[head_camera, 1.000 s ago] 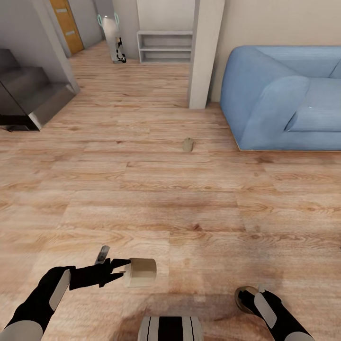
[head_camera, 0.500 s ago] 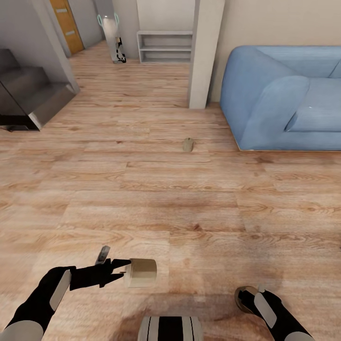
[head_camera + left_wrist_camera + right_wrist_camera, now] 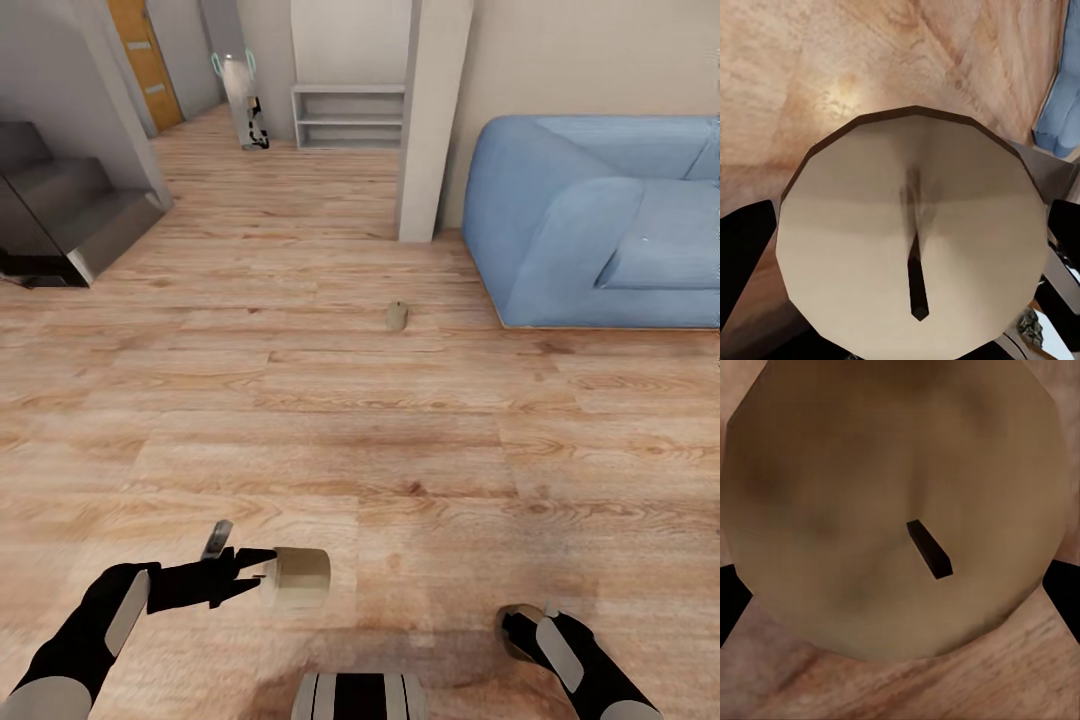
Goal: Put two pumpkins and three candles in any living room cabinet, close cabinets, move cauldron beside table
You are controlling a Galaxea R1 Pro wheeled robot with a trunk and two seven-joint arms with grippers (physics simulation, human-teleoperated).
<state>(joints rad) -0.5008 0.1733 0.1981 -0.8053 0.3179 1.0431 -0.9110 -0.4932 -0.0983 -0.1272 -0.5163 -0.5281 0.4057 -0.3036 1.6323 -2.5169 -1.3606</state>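
Note:
My left gripper (image 3: 266,573) is shut on a beige candle (image 3: 297,577), held low over the floor. The left wrist view looks onto that candle's flat round top (image 3: 870,247) and dark wick. My right gripper (image 3: 520,628) is shut on a second tan candle (image 3: 511,637), mostly hidden behind the fingers. Its top and wick (image 3: 900,510) face the right wrist camera. A third candle (image 3: 396,316) lies on the wooden floor ahead, near the sofa's corner. The pumpkins, cabinet, cauldron and table are out of view.
A blue sofa (image 3: 600,220) stands at the right. A pale pillar (image 3: 432,120) rises beside it, with a white open shelf (image 3: 350,115) behind. Dark stairs (image 3: 60,220) are at the left and an orange door (image 3: 145,60) is far back.
The whole head view has shifted slightly, so the camera moved. Both arms and their candles keep the same pose.

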